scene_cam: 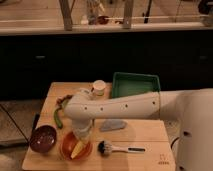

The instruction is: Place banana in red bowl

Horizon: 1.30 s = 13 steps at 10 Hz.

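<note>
"Where's the gripper (81, 138) now?"

"Down at the front left of the table (145, 136), right over the red bowl (64, 149). The white arm (120, 106) comes across from the right and bends straight down there."

"Is it open or closed?"

"I can't tell from here, because the wrist is in the way. I can't say whether it has hold of anything either."

"And the banana (77, 149)?"

"It's right at the gripper, over the red bowl. It's on a slant, with the yellow showing toward the bowl's front."

"What else is on the table?"

"A maroon bowl (43, 138) sits just left of the red one. Behind it a green vegetable (58, 118) lies along the left side, its far end under the arm. A brush (107, 147) sits right of the red bowl, bristles toward it and handle pointing right. A flat grey piece (113, 125) is behind the brush. At the back there's a cup (99, 88), with a green tray (135, 84) to its right."
</note>
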### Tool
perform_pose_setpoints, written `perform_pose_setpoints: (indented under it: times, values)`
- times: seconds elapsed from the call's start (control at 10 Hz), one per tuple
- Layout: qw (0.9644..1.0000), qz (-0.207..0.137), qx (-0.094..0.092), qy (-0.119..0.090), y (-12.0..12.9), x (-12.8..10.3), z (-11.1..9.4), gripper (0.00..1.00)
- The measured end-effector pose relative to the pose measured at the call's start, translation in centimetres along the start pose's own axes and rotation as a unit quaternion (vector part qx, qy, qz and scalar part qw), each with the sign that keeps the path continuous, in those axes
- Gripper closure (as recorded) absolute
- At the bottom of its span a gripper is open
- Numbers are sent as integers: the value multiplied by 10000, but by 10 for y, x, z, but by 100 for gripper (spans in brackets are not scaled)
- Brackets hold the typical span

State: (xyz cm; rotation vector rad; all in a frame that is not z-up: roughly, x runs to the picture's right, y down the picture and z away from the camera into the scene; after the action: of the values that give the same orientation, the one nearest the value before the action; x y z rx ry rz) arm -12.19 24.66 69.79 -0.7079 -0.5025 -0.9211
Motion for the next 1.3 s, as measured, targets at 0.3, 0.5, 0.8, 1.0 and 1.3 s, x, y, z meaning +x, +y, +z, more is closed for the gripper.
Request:
perform_pose_setpoints:
  times: [0.3,0.5,0.8,1.0,1.3]
  values:
    - [9996,-250,-111,-29,-12,-8,3,96]
    - [9991,-359,-192,-73,-18,-13,5,77]
    - [9987,-438,-243,-97,-22,-15,6,48]
    - [9985,-469,-249,-113,-23,-17,8,26]
    - [9985,-491,-232,-115,-25,-16,7,20]
